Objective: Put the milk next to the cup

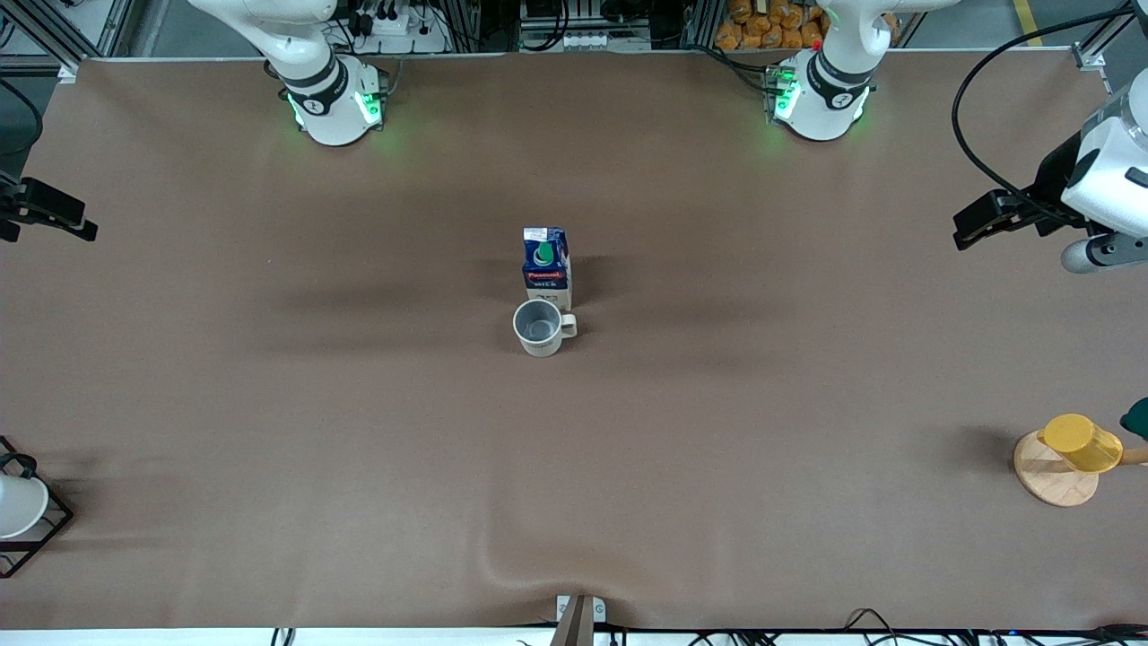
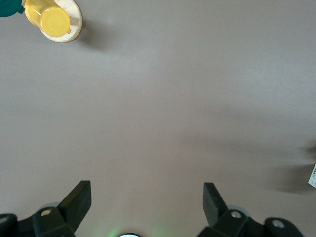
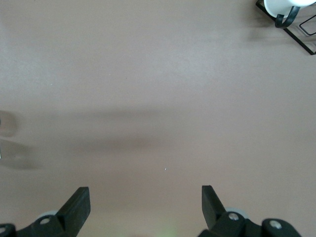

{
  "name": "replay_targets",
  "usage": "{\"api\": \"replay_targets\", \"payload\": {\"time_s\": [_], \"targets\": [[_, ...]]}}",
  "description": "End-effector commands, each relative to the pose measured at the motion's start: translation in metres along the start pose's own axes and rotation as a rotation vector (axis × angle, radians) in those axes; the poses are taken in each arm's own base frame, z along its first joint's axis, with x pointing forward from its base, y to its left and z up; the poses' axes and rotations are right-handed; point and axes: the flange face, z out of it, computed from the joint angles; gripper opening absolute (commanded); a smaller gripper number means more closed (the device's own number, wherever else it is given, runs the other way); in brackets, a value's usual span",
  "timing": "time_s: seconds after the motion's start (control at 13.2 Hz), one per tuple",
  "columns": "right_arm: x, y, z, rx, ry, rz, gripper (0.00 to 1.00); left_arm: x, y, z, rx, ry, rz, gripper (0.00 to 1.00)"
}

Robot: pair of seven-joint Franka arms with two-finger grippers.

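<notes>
One milk [image 1: 546,266] carton, upright at table [image 1: 269,404] centre, long axis vertical, green cap facing front camera. One cup [image 1: 539,327] touching or just beside it, nearer the camera, handle toward left arm's end. One yellow cup [image 1: 1081,442] on wooden disc [image 1: 1051,474], well apart. Left gripper [image 2: 147,198] and right gripper [image 3: 145,198] both wide, holding nothing, over bare table.

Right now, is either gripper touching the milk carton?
Apart. In the front view the milk stands alone mid-table beside the cup; the left gripper and right gripper wait open at the table's ends.
</notes>
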Motion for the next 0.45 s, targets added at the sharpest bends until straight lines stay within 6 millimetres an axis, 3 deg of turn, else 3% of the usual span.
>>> {"api": "replay_targets", "payload": {"time_s": [0.0, 0.38], "targets": [[0.0029, -0.0015, 0.0011, 0.010, 0.000, -0.006, 1.00, -0.0044, -0.0036, -0.0110, -0.023, 0.026, 0.014, 1.00], [0.0080, -0.0050, 0.0048, 0.010, -0.004, -0.012, 1.00, -0.0029, -0.0046, -0.0133, -0.044, 0.026, 0.028, 1.00]]}}
